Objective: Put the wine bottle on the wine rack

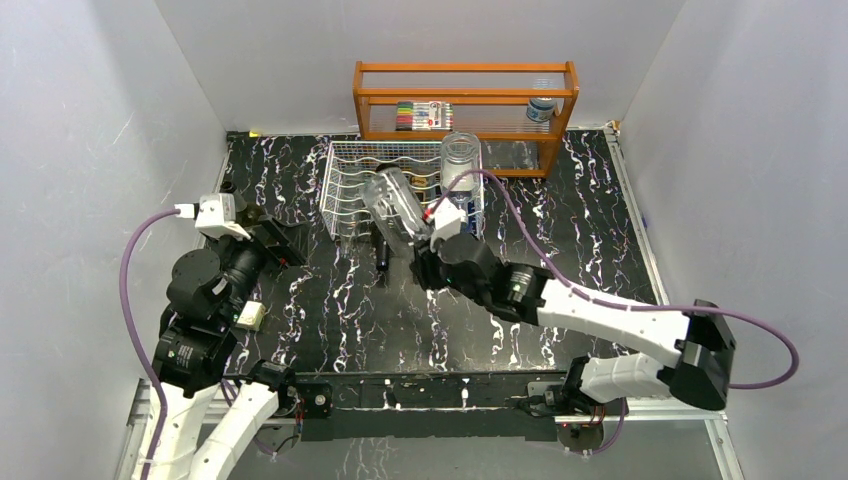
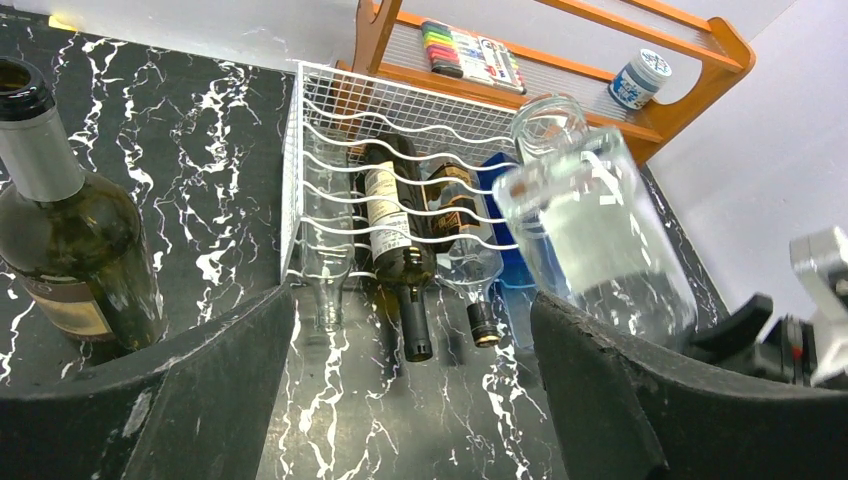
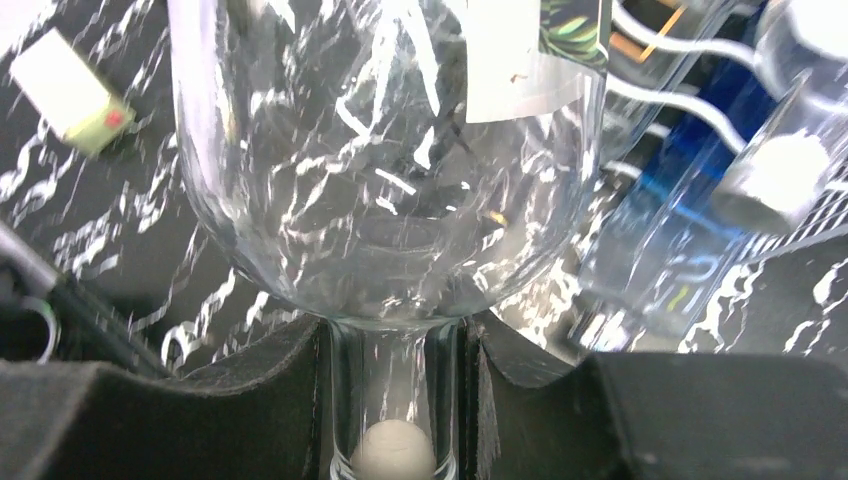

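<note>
— Where is the bottle, and what has hold of it?
— My right gripper (image 3: 392, 400) is clamped on the neck of the clear white-labelled glass bottle (image 1: 397, 210), and a pale stopper sits in the neck between the pads. The bottle hangs tilted in the air at the front of the white wire-grid rack (image 1: 345, 175). Its base points toward the rack, and it is not yet in a cradle.
— And your other arm?
— My left gripper (image 1: 278, 240) stands wide apart and holds nothing. It is near an upright dark green bottle (image 2: 70, 240) on the black marbled table (image 2: 230, 180).
— What worries you?
— The glass is smooth and the heavy body reaches far out from my hold, so I judge it could pivot or slip. The lower cradles already hold a dark labelled bottle (image 2: 395, 225) and a blue bottle (image 2: 512, 262). A low approach could knock them or catch the base on the wavy wires.
</note>
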Robot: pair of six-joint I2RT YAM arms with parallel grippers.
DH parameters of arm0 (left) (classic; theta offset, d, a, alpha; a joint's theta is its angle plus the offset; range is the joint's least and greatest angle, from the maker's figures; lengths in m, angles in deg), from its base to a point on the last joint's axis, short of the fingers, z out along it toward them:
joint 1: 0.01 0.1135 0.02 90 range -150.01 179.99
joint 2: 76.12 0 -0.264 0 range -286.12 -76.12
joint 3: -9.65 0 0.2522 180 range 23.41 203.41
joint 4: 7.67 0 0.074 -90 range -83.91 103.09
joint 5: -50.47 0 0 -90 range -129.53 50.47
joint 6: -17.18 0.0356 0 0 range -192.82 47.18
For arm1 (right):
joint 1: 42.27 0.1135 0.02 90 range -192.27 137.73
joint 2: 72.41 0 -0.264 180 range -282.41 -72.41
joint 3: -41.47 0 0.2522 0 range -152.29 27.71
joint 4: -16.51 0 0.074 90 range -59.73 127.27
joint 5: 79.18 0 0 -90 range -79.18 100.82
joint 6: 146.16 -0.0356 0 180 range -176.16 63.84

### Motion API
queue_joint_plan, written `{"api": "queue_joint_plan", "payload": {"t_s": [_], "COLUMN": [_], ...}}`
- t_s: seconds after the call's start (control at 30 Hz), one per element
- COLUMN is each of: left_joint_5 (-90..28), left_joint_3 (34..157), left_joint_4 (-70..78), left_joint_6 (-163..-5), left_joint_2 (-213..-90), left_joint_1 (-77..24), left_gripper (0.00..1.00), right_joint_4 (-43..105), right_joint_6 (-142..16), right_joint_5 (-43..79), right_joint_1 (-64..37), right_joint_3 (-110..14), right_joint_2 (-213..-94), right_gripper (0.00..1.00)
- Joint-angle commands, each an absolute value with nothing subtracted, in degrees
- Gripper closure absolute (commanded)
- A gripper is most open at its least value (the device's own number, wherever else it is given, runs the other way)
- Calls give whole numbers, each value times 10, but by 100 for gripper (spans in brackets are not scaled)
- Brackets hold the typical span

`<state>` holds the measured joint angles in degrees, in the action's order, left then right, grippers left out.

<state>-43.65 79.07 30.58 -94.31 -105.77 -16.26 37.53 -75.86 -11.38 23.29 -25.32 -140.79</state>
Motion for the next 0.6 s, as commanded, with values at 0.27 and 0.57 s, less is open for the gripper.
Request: {"api": "queue_joint_plan", "payload": {"t_s": [0.27, 0.57], "left_joint_5": [-453, -441], "left_joint_3": [808, 792], "left_joint_4": [319, 330], "left_joint_6": [-942, -951], "left_joint_2": [-1046, -1049], "left_joint_1": [-163, -163], "left_gripper": [14, 13], "right_joint_4": [273, 305], "right_joint_6": [-891, -943], "right_joint_5": [-229, -214], "right_joint_1": [123, 86], "right_joint_3": [-483, -559], "right_joint_2": [-1539, -1635], "right_gripper": [100, 100]}}
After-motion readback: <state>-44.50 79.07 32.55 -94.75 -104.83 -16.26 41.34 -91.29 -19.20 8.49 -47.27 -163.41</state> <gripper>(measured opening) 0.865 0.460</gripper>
